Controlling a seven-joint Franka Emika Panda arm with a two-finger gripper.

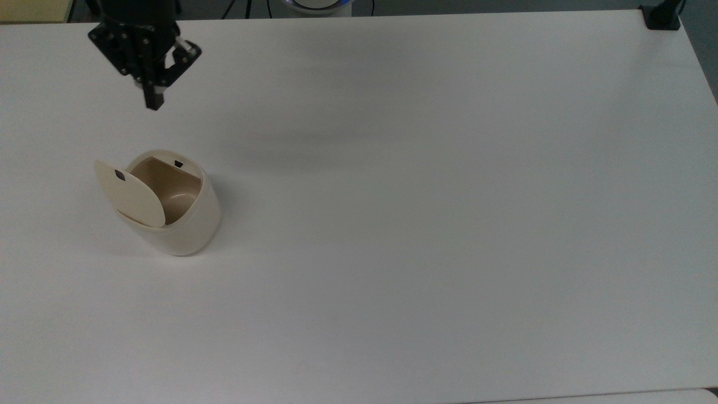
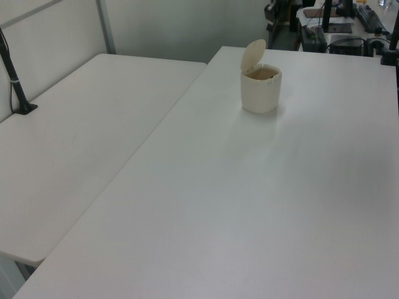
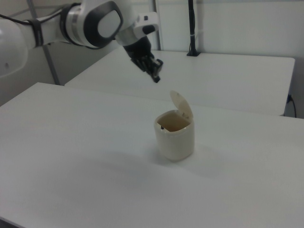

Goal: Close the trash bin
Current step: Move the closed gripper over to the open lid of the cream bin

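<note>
One trash bin [image 1: 174, 216] stands upright on the white tabletop [image 1: 426, 224], toward nine o'clock in the top view. Cream-beige body, tan-brown inside. Its lid [image 1: 130, 193] is up, hinged at the rim's eight o'clock side in the top view and standing nearly upright over the mouth. A small black latch [image 1: 120, 175] sits near the lid's free edge; a matching black catch [image 1: 178, 164] shows on the opposite rim.

My claw [image 1: 152, 104] hangs in the air at about twelve o'clock from the bin in the top view, well apart from it, touching nothing. Fingers are pressed together, no gap between them, nothing held. In the right view my claw [image 3: 156, 77] points down at a slant, above and toward ten o'clock from the raised lid [image 3: 182, 105].

In the left view the bin [image 2: 260, 89] sits toward the tabletop's far end, lid upright. A second white table [image 2: 81, 143] adjoins at nine o'clock in the left view. A black post clamp [image 1: 662, 15] grips the tabletop corner at one o'clock in the top view.
</note>
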